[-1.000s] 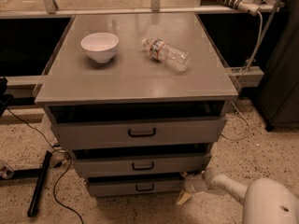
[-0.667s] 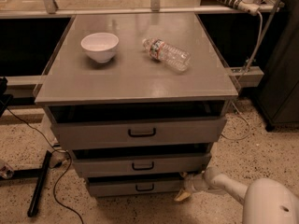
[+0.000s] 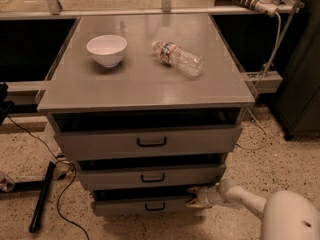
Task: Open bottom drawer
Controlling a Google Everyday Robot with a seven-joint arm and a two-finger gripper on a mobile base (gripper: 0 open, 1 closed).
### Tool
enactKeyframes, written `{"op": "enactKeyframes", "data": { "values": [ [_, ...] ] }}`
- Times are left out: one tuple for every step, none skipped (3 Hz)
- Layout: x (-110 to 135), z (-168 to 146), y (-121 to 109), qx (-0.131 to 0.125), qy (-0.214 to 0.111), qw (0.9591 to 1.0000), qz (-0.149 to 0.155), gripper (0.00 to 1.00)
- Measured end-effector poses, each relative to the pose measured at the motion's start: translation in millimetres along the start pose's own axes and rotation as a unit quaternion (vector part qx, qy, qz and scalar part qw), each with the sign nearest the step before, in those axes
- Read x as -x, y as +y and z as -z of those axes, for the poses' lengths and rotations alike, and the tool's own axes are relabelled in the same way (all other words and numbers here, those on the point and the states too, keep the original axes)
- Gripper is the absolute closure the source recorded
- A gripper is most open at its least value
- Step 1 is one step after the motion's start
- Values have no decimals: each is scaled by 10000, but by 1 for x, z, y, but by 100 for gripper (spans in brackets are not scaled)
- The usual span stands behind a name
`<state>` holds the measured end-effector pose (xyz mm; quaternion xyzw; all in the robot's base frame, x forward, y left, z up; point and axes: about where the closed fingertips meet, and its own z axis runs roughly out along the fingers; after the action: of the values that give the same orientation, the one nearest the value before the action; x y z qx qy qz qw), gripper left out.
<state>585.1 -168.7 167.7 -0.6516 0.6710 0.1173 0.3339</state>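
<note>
One high camera, looking down at the drawer cabinet from its front.

You have a single view. It sits above and in front of the grey cabinet (image 3: 145, 84), tilted down and facing the far side of the room. From there you see the whole top, with the bowl (image 3: 106, 49) and the bottle (image 3: 178, 58), and all three drawer fronts foreshortened beneath it. The camera stands fairly near, so the cabinet fills the middle of the frame, with speckled floor (image 3: 280, 159) to its left and right. The arm (image 3: 240, 196) enters from the near right corner. The gripper (image 3: 196, 198) sits low in the frame, at the right end of the bottom drawer (image 3: 125, 206).
</note>
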Motion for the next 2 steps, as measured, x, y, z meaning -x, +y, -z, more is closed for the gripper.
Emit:
{"op": "enactKeyframes", "data": {
  "values": [
    [2, 2, -1, 0, 0, 10000, 0, 88],
    [-5, 13, 20, -19, 3, 10000, -76, 100]
  ]
}}
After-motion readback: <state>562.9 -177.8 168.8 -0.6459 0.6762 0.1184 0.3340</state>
